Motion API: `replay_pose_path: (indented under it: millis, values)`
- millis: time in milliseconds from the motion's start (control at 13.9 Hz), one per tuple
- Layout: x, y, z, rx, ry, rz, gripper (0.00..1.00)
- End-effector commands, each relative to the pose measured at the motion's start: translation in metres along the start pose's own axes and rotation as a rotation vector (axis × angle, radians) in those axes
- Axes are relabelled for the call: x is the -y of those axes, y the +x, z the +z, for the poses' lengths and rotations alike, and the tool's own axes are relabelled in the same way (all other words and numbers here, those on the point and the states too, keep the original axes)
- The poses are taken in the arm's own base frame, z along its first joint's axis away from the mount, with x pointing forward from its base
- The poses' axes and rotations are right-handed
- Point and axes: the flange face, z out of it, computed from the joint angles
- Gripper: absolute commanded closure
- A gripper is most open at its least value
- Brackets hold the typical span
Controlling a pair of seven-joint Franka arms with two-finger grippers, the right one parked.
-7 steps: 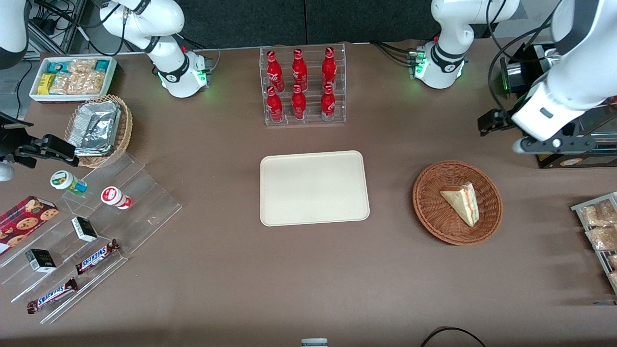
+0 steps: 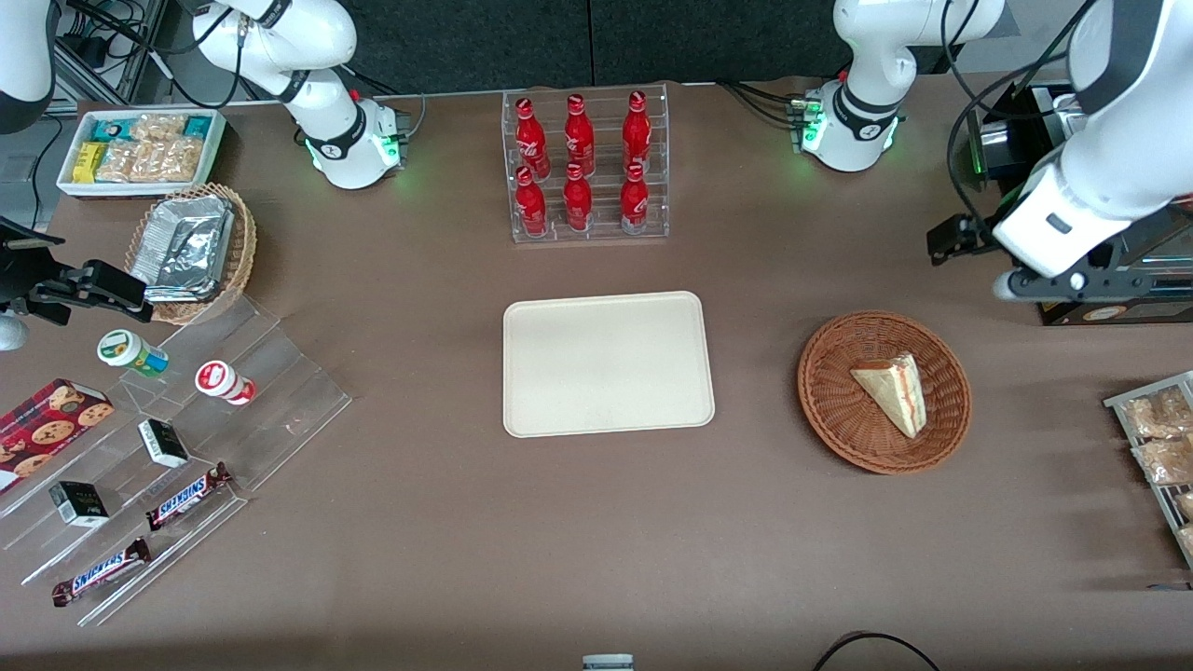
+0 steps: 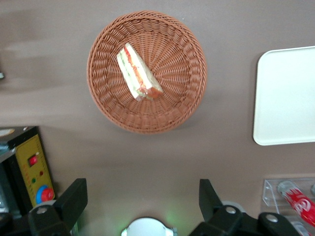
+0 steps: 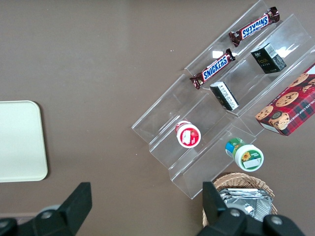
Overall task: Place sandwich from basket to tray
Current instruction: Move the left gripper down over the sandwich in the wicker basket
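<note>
The sandwich (image 2: 890,391) (image 3: 138,73), a pale bread wedge with red and green filling, lies in the round reddish-brown basket (image 2: 829,410) (image 3: 182,98). The cream tray (image 2: 606,363) (image 3: 285,98) (image 4: 19,142) sits bare at the table's middle, beside the basket. My left gripper (image 2: 1072,280) (image 3: 142,191) hangs high above the table, farther from the front camera than the basket and toward the working arm's end. Its fingers (image 3: 71,196) stand wide open with nothing between them.
A clear rack of red bottles (image 2: 582,168) stands farther back than the tray. A black box with a yellow button panel (image 3: 32,167) is near the gripper. A wire rack of snack bags (image 2: 1160,447) lies at the working arm's end. Acrylic steps with snacks (image 2: 186,447) lie at the parked arm's end.
The left arm has shifted very slightly above the table; the sandwich, basket and tray have not moved.
</note>
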Motion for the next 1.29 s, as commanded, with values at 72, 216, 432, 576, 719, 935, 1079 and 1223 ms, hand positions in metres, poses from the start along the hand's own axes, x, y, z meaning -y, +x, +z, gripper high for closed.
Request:
replay_pose_path:
  millis: [72,216,432,576,719,935,1079,1223]
  values:
    - [0.005,0.01,0.075,-0.029,-0.012,0.013,0.0]
    - [0.008,0.018,0.117,-0.087,-0.019,0.002,0.0]
    - [0.021,0.028,0.163,-0.144,-0.03,-0.044,0.0]
    - [0.03,0.035,0.181,-0.154,-0.037,-0.115,0.0]
    - [0.035,0.038,0.193,-0.149,-0.051,-0.262,0.0]
    - [0.035,0.045,0.217,-0.155,-0.067,-0.435,0.0]
    - [0.034,0.049,0.231,-0.18,-0.08,-0.495,0.0]
    - [0.032,0.055,0.24,-0.197,-0.089,-0.53,0.0]
